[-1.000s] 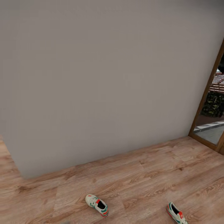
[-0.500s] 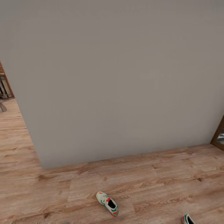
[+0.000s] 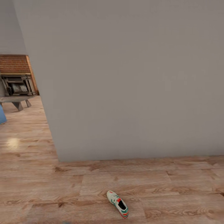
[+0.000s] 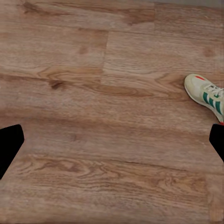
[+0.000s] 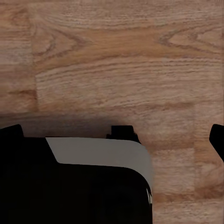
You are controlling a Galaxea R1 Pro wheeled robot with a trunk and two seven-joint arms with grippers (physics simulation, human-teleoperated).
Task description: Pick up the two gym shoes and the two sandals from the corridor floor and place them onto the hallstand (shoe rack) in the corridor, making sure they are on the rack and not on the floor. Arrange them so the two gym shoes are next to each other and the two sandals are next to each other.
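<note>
Fingertips of left gripper seen as two dark tips, one at each side edge of left wrist view, set wide apart, nothing between them but bare corridor floor. Fingertips of right gripper likewise dark and spread to opposite edges of right wrist view, one low at one side, the other a sliver at the far edge; nothing gripped. Between and below the right fingers, a black-and-pale-grey block of the robot's own body, casting shadow on the planks.

One gym shoe on the floor beyond the left fingers, off toward the side of one tip, well clear of both, not touched. Cream upper, green side stripes, small red patch at the near end; partly cut by frame edge.

Same gym shoe in head view: resting on its sole on wood planks, toe angled toward the wall, red-orange at tongue and heel, dark opening visible. Stands apart from the grey wall, floor showing between.

Wall ends at a corner on the left; past it, more plank floor with a bright light patch, a brick fireplace with dark firebox, a low grey bench in front, and a blue object at frame edge, kind not discernible.
</note>
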